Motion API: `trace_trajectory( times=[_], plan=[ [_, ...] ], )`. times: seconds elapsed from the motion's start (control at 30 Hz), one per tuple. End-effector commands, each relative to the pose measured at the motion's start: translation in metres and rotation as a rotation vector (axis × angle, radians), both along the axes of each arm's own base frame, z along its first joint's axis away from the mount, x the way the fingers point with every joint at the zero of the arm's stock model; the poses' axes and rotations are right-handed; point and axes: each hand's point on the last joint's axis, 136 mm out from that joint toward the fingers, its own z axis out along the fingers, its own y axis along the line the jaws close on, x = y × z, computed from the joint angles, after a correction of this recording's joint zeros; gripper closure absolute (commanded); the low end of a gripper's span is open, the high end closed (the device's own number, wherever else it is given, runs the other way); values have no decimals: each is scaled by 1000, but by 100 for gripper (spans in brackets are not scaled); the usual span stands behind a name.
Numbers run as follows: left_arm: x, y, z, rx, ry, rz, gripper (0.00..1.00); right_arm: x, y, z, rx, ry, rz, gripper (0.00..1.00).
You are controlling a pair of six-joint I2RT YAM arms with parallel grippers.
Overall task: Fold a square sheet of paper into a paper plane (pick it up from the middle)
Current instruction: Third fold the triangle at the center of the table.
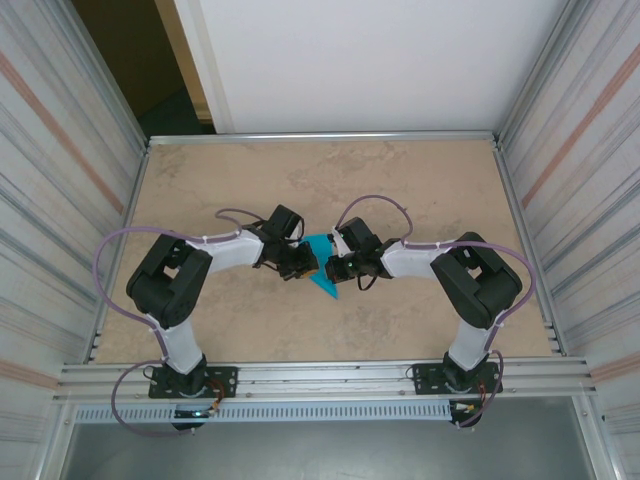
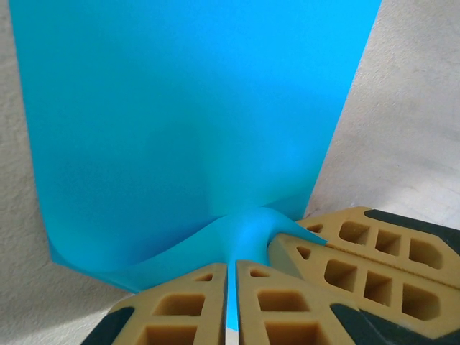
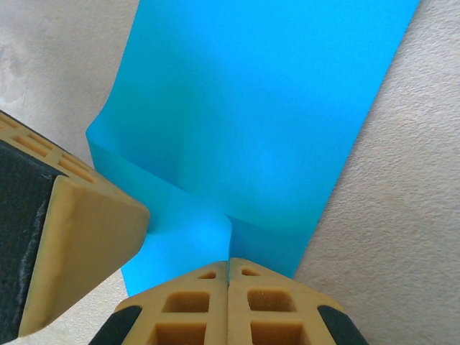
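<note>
Two corrugated walls (image 1: 60, 150) flank the beige mottled table (image 1: 420, 190). Left arm (image 1: 230, 252) and right arm (image 1: 410, 258) elbow inward from 7 and 5 o'clock. Left gripper (image 2: 231, 277) is slightly open and right gripper (image 3: 228, 269) pinches the teal sheet (image 1: 323, 272) at table centre.

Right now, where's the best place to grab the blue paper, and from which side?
Probably at the raised fold on its edge: the teal paper is thin and mostly flat, so only that lifted ridge gives fingers something to pinch. Come from the side, one finger on each face. The left gripper is slightly open and the right gripper shut there, from opposite sides.
</note>
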Motion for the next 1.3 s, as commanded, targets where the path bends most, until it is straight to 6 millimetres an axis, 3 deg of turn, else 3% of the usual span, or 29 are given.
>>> trace_trajectory(
  times=[0.0, 1.07, 1.27],
  plan=[
    [-9, 8, -13, 48, 34, 12, 87, -3, -6, -12, -30, 55, -27, 100],
    [-16, 18, -33, 117, 96, 27, 87, -3, -4, -9, -20, 60, -22, 100],
    [-23, 28, -44, 167, 117, 31, 88, 3, -1, 5, -6, 36, -41, 91]
  ],
)
